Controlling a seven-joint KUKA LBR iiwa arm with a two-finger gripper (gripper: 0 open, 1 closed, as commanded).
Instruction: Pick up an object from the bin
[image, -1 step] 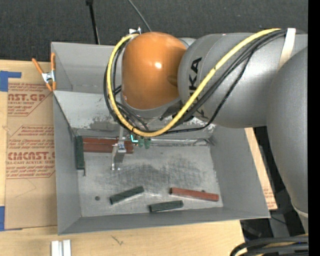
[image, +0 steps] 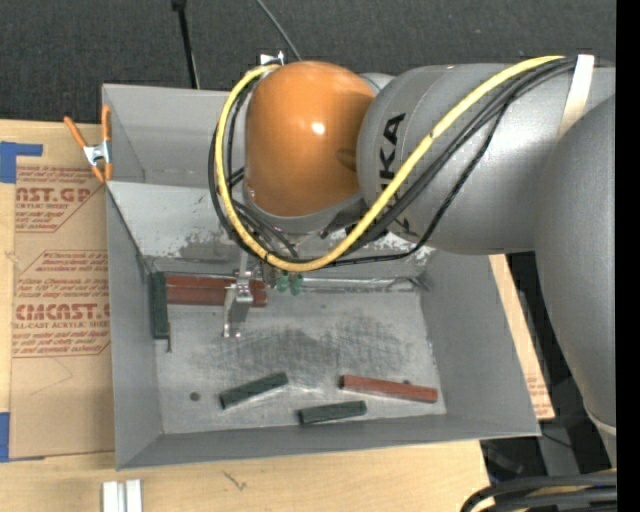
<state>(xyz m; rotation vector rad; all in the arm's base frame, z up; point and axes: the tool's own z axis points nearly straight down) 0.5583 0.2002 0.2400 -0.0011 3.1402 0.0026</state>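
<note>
Inside a grey metal bin (image: 130, 300), a dark green bar (image: 158, 305) lies lengthwise along the left wall, its upper end just beside a red-brown bar (image: 200, 291) stretched flat along the foot of the far wall. The claw (image: 235, 315) of the robot arm (image: 480, 150), which reaches in from the right under an orange cap (image: 300, 135) and looped yellow cables (image: 228, 215), hangs low over that red-brown bar's right end. This looks like the end farthest from its green neighbour, and so the freest to take. Whether the claw is released or clenched cannot be told from here. Near the front wall a second green bar (image: 252, 390) and a third green bar (image: 330, 412) lie flat and apart, with a red bar (image: 388, 388) just to their right, each seemingly with room around it for a clean pick. The bin's floor is scuffed and scratched toward its middle, and the bin sits on a pale wooden surface (image: 300, 480).
</note>
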